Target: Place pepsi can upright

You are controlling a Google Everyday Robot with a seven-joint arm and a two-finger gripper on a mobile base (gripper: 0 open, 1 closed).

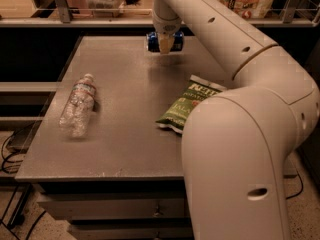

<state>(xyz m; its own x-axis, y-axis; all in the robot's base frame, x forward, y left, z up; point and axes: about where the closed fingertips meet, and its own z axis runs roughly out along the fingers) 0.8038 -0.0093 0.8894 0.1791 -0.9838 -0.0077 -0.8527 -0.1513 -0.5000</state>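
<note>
The pepsi can [152, 40], dark blue with silver ends, lies on its side in my gripper [165, 44] at the far middle of the grey table [125, 139]. The gripper comes down from above and is shut across the can's middle. A finger [166, 43] covers the front of the can. The can hangs a little above the table, with its shadow on the surface below it.
A clear plastic water bottle [77, 105] lies on its side at the table's left. A green chip bag [186, 105] lies right of centre, partly behind my arm [240, 149], which fills the right foreground. A shelf with packages runs behind the table's far edge.
</note>
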